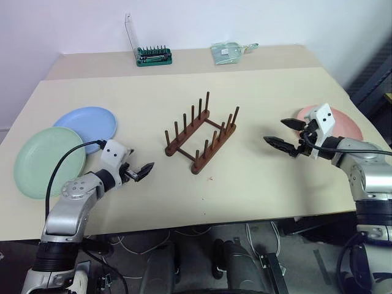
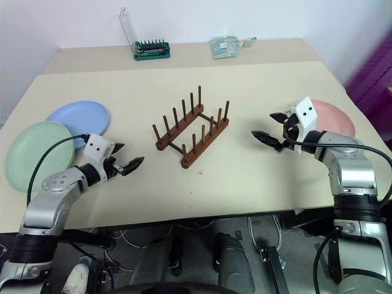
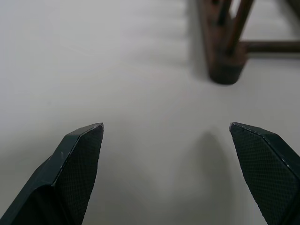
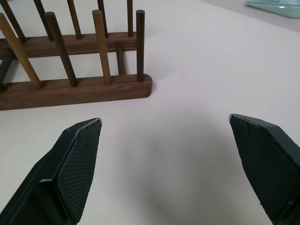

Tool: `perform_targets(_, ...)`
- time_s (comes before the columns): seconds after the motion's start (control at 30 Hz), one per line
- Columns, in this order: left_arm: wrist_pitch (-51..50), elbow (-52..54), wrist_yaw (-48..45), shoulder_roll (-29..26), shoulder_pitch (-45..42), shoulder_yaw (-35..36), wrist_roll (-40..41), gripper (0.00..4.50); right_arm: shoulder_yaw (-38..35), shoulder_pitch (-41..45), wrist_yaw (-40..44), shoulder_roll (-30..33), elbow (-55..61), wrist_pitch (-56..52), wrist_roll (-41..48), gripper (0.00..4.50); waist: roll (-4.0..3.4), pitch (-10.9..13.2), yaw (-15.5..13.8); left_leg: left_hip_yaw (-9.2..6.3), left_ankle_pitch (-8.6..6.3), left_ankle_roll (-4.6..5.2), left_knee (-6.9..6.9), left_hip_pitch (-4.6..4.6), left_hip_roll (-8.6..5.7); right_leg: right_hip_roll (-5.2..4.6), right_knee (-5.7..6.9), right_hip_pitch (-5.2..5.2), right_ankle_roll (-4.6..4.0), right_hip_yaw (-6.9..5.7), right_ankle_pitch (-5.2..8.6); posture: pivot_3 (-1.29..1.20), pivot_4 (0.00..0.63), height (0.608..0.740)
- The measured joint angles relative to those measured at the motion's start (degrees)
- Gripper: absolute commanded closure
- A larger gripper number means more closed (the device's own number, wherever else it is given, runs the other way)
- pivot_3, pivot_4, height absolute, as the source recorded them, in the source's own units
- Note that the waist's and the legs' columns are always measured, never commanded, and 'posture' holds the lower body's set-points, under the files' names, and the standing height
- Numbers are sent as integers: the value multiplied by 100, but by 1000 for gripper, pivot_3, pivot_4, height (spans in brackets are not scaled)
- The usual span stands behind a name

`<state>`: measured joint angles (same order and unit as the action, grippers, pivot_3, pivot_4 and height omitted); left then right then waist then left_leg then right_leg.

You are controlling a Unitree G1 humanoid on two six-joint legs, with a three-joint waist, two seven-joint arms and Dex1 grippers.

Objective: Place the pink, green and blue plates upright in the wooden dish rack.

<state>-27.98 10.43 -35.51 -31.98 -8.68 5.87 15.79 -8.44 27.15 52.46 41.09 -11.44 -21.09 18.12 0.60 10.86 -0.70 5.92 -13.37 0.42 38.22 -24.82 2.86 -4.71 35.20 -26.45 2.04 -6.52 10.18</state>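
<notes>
The small dark brown wooden dish rack stands empty at the middle of the pale tabletop, its pegs free for plates. The round light blue plate and mint green plate lie flat, overlapping, at the left; the salmon pink plate lies at the right. The left gripper and right gripper hover wide open, holding nothing, apparently ready for the first pickup.
</notes>
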Motion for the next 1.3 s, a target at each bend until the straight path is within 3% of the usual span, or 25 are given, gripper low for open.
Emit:
perform_targets(0.33,-323,421,-139,-16,182,-60,167,90,151,9,-101,-142,-178,271,-127,46,0,0,-6,0,0,0,0,0,-1,2,0,0,-1,0,1,0,150,730)
perform_targets(0.53,-651,1036,-620,-53,117,-831,394,90,258,115,-110,-216,-244,346,-177,46,-1,0,-3,0,0,0,0,0,-3,2,-1,1,-1,2,1,0,150,730)
perform_targets(0.77,-625,629,-211,532,-455,-1979,-281,90,219,-59,-246,-216,-51,334,-158,46,-1,-2,-6,-1,0,0,0,2,-9,6,0,3,17,2,-9,0,150,730)
perform_targets(1.0,-405,337,433,1258,-537,-2233,-716,90,42,-408,-383,-172,336,121,-96,46,-9,-8,-19,-6,0,1,4,9,-8,1,1,13,13,2,-6,0,150,730)
perform_targets(1.1,-284,169,632,1481,-552,-2294,-890,916,-19,-515,-402,-102,505,36,-92,0,-9,-10,-32,-8,0,1,4,14,-8,1,0,21,0,2,2,0,150,730)
perform_targets(1.27,-136,63,708,1509,-542,-2193,-945,3446,-33,-598,-463,-88,608,-15,-93,0,-10,-11,-12,-7,0,1,2,19,-8,1,0,22,0,3,3,0,150,730)
perform_targets(1.3,-99,48,663,1465,-549,-2165,-954,3741,-33,-598,-482,-88,631,-23,-93,0,-11,-11,-16,-8,0,1,2,20,-8,2,0,23,-1,2,3,0,150,730)
